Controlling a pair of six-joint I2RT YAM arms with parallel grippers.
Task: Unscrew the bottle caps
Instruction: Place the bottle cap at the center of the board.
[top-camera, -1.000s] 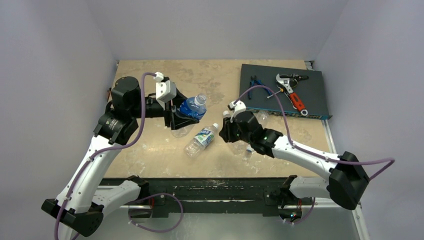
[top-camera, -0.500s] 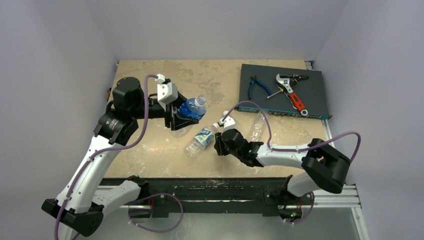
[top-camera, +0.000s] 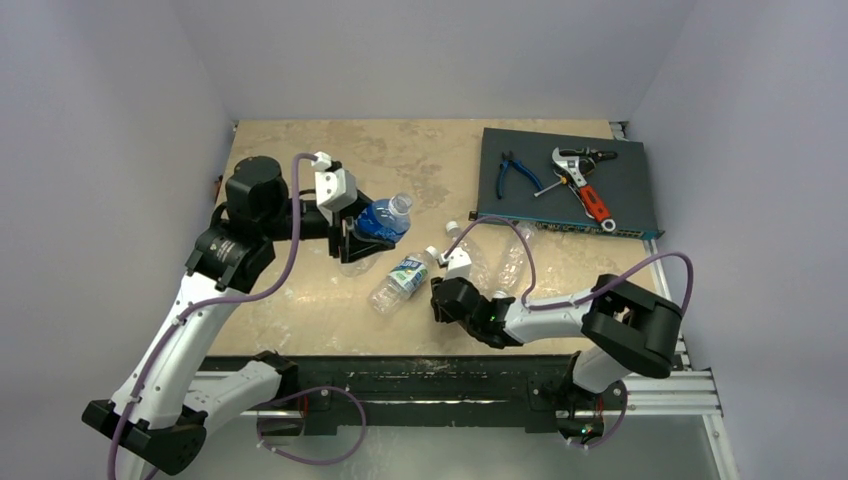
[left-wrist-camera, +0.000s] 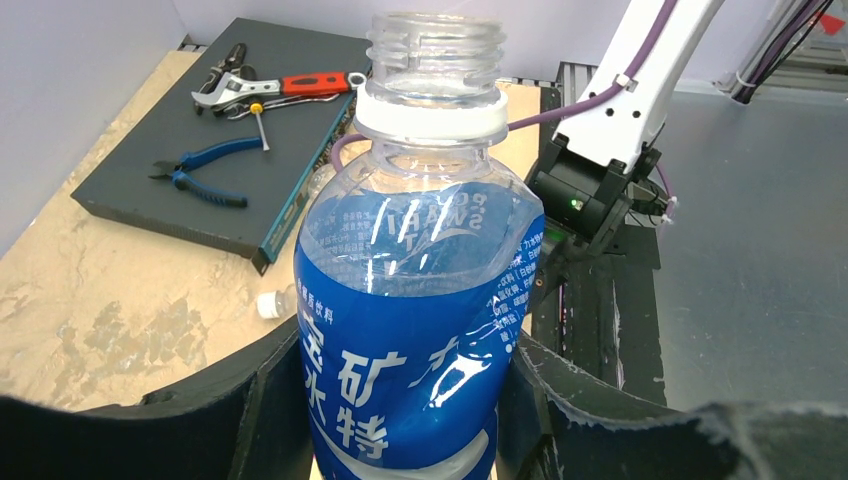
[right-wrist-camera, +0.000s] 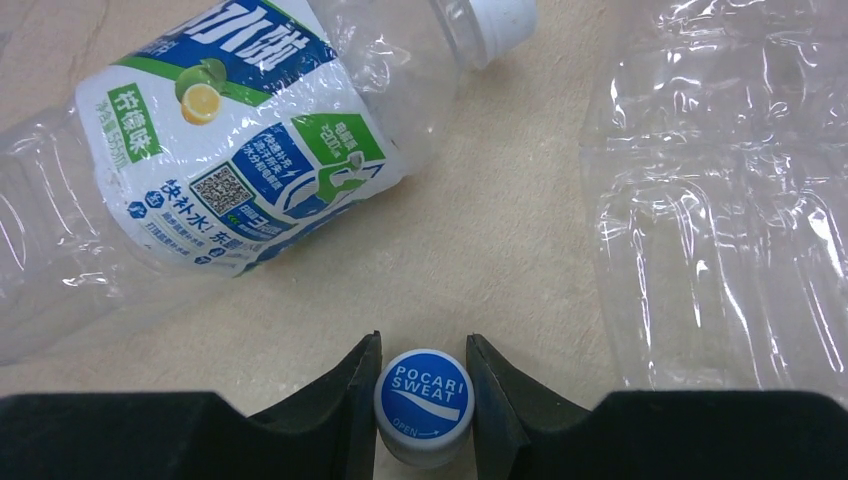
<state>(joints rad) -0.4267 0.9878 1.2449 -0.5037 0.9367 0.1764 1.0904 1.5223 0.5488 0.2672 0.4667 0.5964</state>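
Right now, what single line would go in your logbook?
left pincer: holds blue bottle, neck open | right pincer: grips loose blue cap | lying bottle: white cap on

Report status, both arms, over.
Left gripper shut on blue-label bottle, neck open, cap off. Right gripper shut on blue cap, down by table. Lemon-label bottle lies capped ahead; clear bottle close beside.
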